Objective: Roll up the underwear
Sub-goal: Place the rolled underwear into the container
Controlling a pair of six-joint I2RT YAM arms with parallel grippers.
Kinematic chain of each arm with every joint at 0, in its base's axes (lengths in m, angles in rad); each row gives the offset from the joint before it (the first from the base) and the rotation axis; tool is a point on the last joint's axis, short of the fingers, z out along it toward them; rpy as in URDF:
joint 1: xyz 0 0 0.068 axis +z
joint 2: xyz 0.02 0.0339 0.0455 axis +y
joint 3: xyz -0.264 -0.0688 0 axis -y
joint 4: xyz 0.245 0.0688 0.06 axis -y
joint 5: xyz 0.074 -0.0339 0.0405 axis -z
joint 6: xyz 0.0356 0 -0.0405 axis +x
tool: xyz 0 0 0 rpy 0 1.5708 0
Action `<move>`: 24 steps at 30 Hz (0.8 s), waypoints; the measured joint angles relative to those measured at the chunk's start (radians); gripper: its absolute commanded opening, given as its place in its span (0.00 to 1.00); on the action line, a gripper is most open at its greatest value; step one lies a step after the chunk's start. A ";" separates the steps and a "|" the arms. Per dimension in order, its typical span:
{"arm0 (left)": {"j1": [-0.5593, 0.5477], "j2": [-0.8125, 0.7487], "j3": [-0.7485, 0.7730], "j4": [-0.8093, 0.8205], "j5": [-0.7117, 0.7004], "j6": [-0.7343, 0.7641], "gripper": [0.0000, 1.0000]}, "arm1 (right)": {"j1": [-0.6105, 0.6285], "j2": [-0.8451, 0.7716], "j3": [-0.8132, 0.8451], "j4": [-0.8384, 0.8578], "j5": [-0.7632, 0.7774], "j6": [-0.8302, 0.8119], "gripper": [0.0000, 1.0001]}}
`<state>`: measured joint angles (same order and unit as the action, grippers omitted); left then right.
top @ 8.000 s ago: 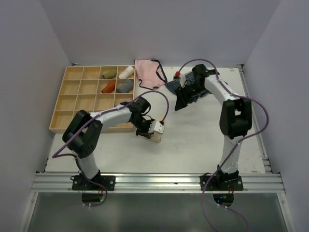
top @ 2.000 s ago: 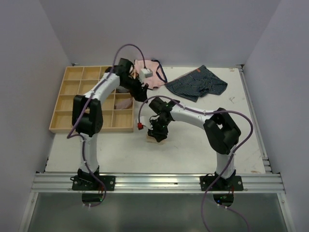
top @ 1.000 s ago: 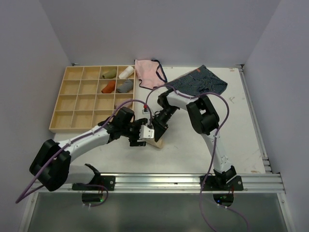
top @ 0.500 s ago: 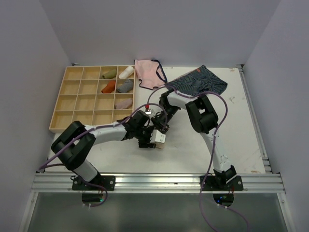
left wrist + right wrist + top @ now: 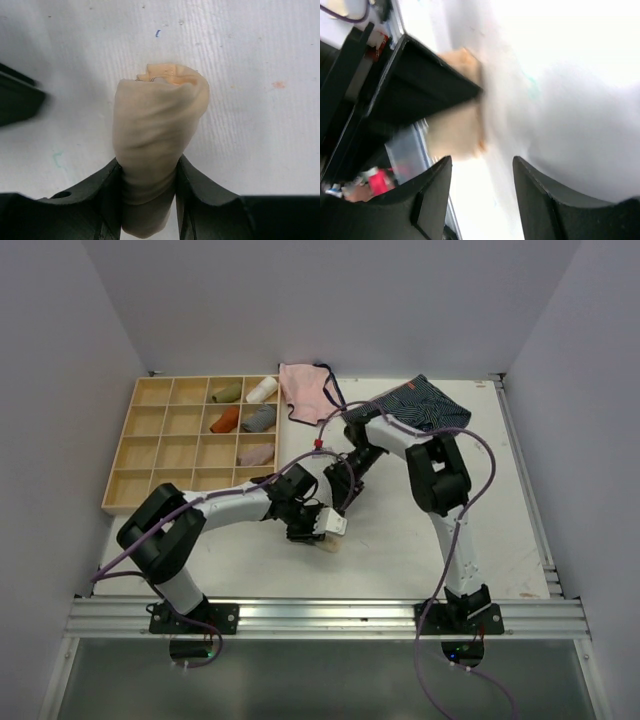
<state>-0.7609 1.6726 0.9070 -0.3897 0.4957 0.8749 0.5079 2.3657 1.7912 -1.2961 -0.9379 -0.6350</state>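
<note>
The underwear (image 5: 157, 130) is a pale peach-beige roll lying on the white table. My left gripper (image 5: 148, 197) is shut on its lower part, with a black finger (image 5: 200, 192) pressed against each side. In the top view the roll (image 5: 328, 543) pokes out just past my left gripper (image 5: 316, 528), in front of the tray. My right gripper (image 5: 341, 486) hovers just behind it, apart from the cloth. In the right wrist view my right gripper (image 5: 482, 200) stands open with nothing between its fingers, and the blurred roll (image 5: 457, 131) lies beyond them.
A wooden compartment tray (image 5: 150, 455) sits at the back left, with several rolled cloths in its cells. A pink pair with dark trim (image 5: 305, 392) and a navy striped pair (image 5: 425, 412) lie along the back wall. A metal rail (image 5: 330, 615) runs along the near edge.
My left gripper has closed onto the roll. My right gripper has come down and moved toward the front left, closer to the roll.
</note>
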 measured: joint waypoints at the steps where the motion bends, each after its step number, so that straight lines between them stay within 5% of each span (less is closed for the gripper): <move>1: -0.001 -0.001 0.002 -0.019 0.006 -0.002 0.00 | -0.026 -0.023 0.000 0.011 0.022 0.002 0.56; 4: -0.001 -0.005 0.008 -0.062 0.021 -0.045 0.00 | -0.157 -0.121 0.000 0.024 0.075 0.002 0.58; 6: 0.010 -0.005 0.027 -0.101 0.026 -0.093 0.00 | -0.263 -0.197 0.000 0.024 0.104 -0.002 0.67; 8: 0.038 -0.005 0.079 -0.154 0.043 -0.160 0.00 | -0.366 -0.267 0.003 0.020 0.130 -0.001 0.98; 12: 0.233 -0.007 0.243 -0.168 0.077 -0.264 0.00 | -0.460 -0.366 -0.006 0.003 0.167 -0.004 0.99; 18: 0.590 -0.033 0.463 -0.109 0.053 -0.318 0.00 | -0.426 -0.484 -0.123 0.013 0.205 0.019 0.99; 24: 0.826 0.013 0.552 -0.027 -0.044 -0.301 0.00 | -0.423 -0.530 -0.208 0.072 0.244 0.084 0.99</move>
<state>0.0650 1.6852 1.4586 -0.4164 0.4515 0.5735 0.0849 1.8359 1.5837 -1.2240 -0.6941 -0.5514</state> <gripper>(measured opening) 0.403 0.986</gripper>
